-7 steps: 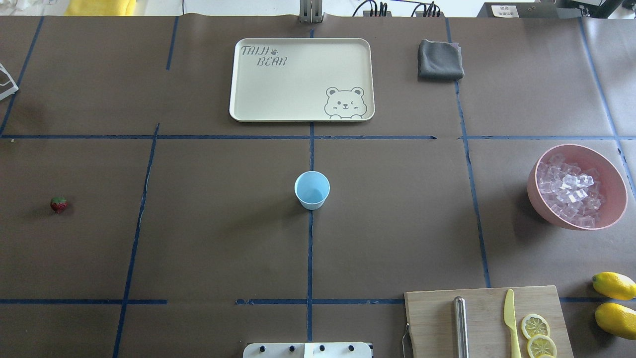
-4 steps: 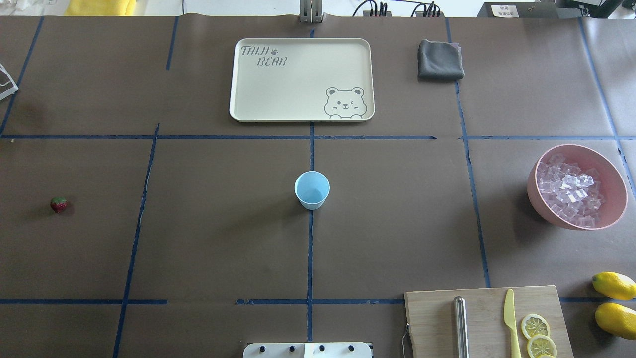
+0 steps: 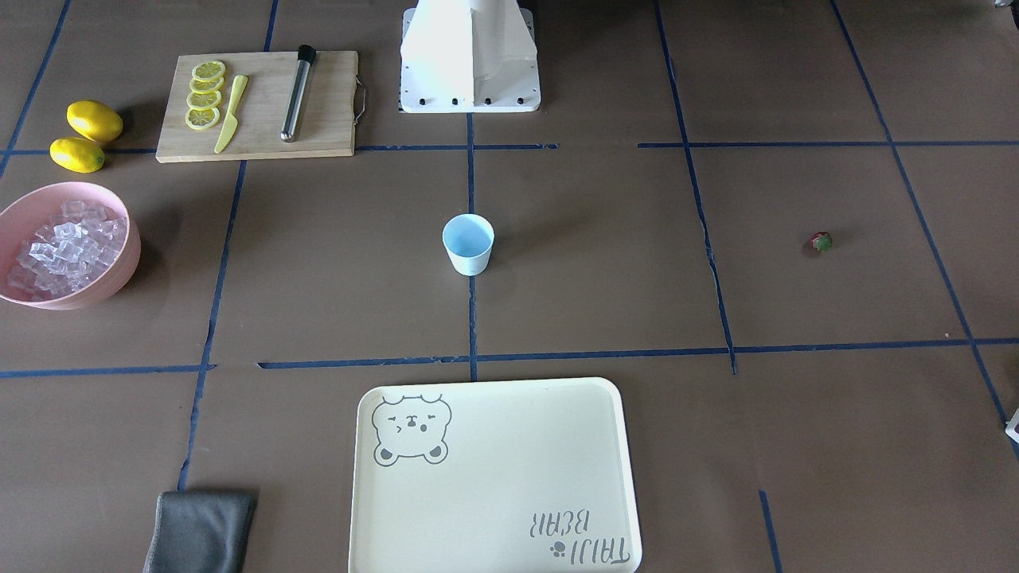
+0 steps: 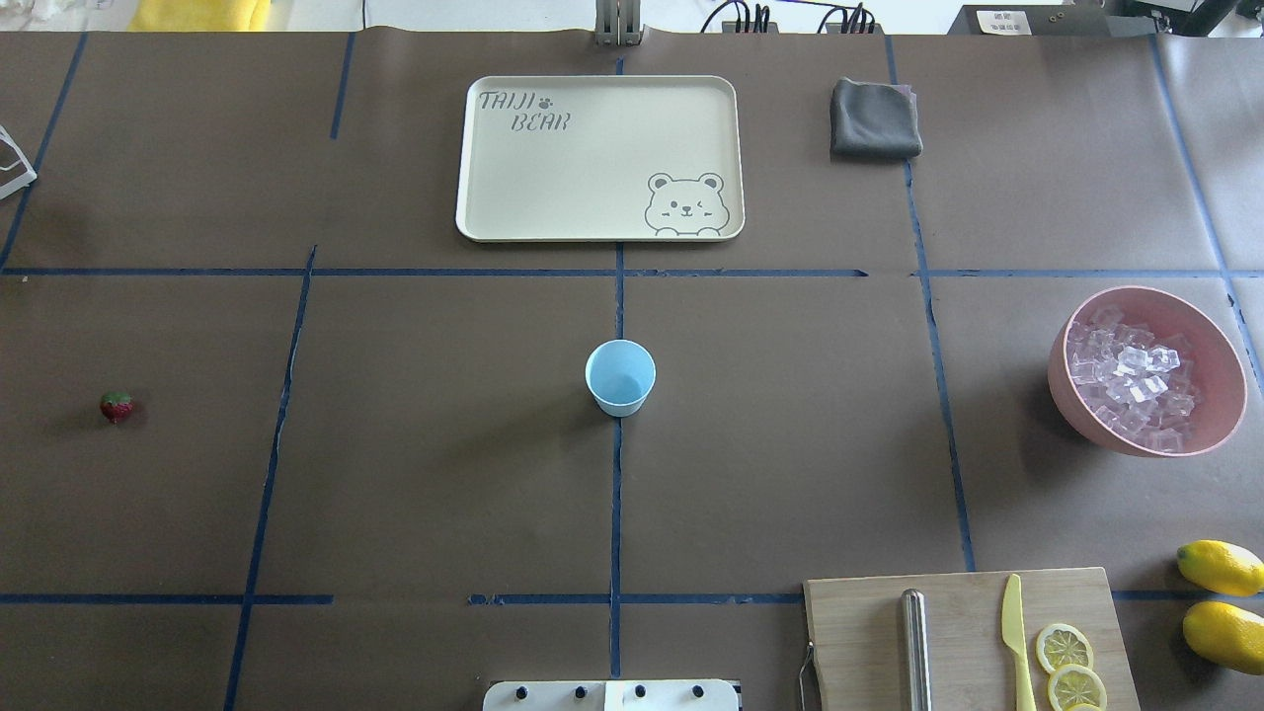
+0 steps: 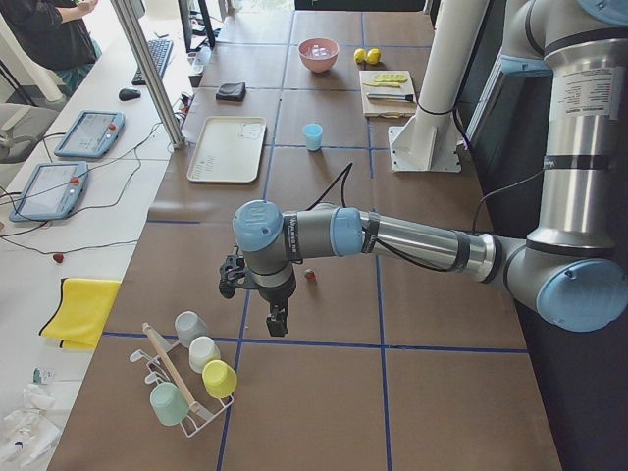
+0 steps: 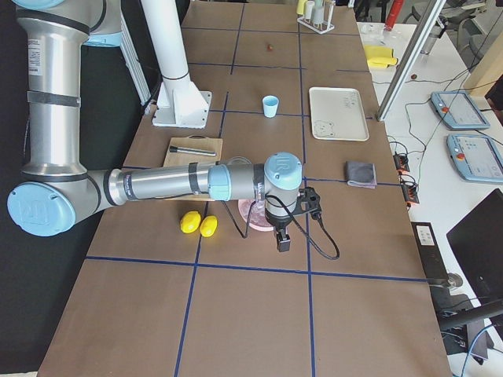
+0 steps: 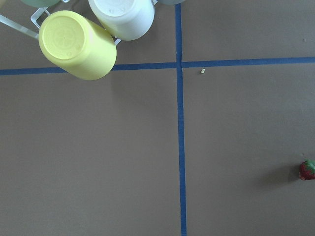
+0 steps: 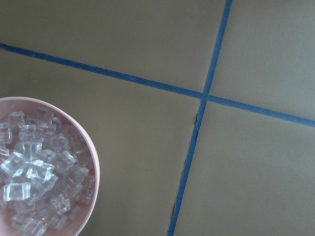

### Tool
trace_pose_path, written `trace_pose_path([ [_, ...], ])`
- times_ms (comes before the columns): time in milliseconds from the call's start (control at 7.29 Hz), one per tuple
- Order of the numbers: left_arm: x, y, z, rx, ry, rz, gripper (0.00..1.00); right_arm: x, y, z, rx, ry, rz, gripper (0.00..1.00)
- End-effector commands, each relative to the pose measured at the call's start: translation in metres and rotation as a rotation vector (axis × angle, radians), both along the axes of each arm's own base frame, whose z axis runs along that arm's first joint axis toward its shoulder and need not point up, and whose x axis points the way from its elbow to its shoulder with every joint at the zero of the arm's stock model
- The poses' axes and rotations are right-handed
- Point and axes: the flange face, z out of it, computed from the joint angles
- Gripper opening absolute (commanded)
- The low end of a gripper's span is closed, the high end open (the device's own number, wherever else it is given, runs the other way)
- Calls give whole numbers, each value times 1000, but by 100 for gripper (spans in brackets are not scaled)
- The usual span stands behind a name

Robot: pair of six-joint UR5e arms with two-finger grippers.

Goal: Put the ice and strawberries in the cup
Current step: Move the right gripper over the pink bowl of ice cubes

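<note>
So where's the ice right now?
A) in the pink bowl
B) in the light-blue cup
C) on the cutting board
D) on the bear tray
A: the ice cubes are all piled in the pink bowl on the table's right side, while the light-blue cup at the centre is empty.

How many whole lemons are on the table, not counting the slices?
2. One lemon lies on the table just off the end of the cutting board. The other lies close beside it, on the side toward the pink bowl. None appear hidden.
</note>
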Motion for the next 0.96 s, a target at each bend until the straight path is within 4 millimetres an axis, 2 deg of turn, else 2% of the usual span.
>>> trace_pose_path([
  [0,0,1,-3,7,-1,0,100,-39,2,-57,19,-20,10,100],
  [137,0,1,-3,7,1,0,100,-76,3,-70,37,-23,-60,100],
  [412,0,1,-2,4,1,-1,100,-123,8,-72,28,-45,-60,100],
  [824,1,1,-2,5,1,1,100,-160,25,-56,5,-70,19,100],
])
